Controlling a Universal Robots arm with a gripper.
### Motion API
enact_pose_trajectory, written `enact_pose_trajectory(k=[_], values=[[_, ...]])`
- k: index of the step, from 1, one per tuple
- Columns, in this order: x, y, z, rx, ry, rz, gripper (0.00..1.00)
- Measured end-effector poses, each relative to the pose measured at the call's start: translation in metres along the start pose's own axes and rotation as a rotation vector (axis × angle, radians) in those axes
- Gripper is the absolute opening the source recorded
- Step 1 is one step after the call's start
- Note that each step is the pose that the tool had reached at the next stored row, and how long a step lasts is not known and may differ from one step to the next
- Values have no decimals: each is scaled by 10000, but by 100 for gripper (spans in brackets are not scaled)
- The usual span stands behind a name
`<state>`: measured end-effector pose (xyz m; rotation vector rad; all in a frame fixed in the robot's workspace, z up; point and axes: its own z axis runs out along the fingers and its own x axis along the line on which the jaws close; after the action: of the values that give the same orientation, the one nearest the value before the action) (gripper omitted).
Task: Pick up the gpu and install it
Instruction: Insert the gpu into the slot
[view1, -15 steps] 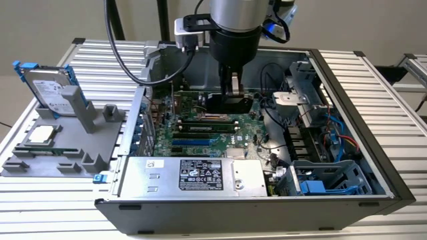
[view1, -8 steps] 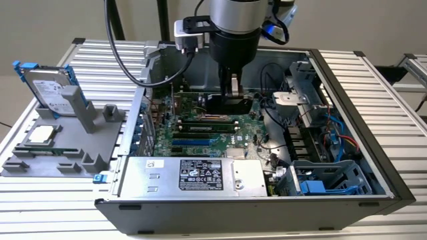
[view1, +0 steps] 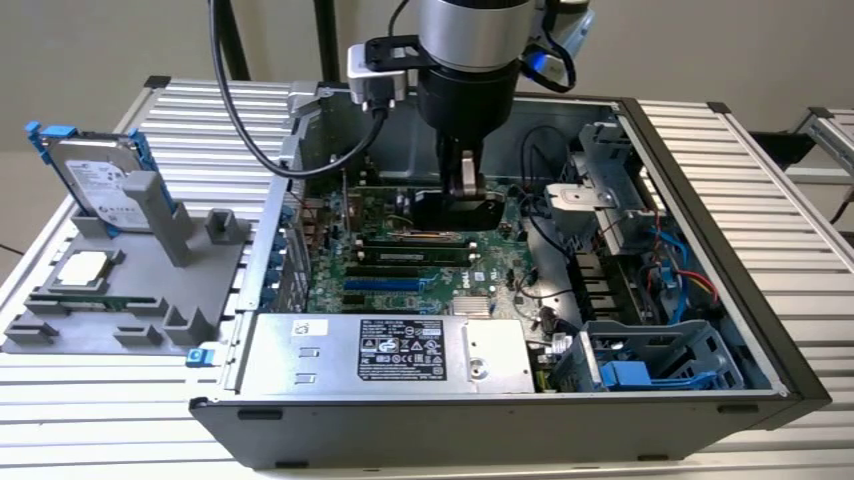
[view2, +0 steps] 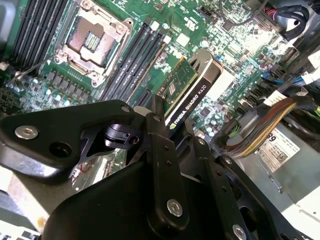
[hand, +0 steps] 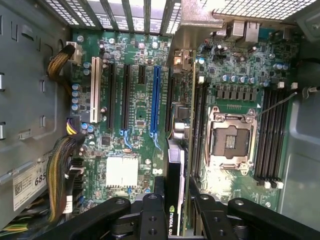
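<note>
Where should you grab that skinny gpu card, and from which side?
Probably its long upper edge, from above, as the gripper does: pinch across the green board face and the black cooler face. The gpu is thin and flat and stands on edge over the motherboard, so its broad faces suit pinching.

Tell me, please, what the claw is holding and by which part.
The claw is shut on the slim green-and-black gpu card, clamping its two flat faces near the middle of its long upper edge.
</note>
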<state>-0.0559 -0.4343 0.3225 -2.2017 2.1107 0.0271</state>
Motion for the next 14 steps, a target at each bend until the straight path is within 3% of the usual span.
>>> enact_pose_trajectory(k=[14], values=[[2,8,34,25,1,-2,0]])
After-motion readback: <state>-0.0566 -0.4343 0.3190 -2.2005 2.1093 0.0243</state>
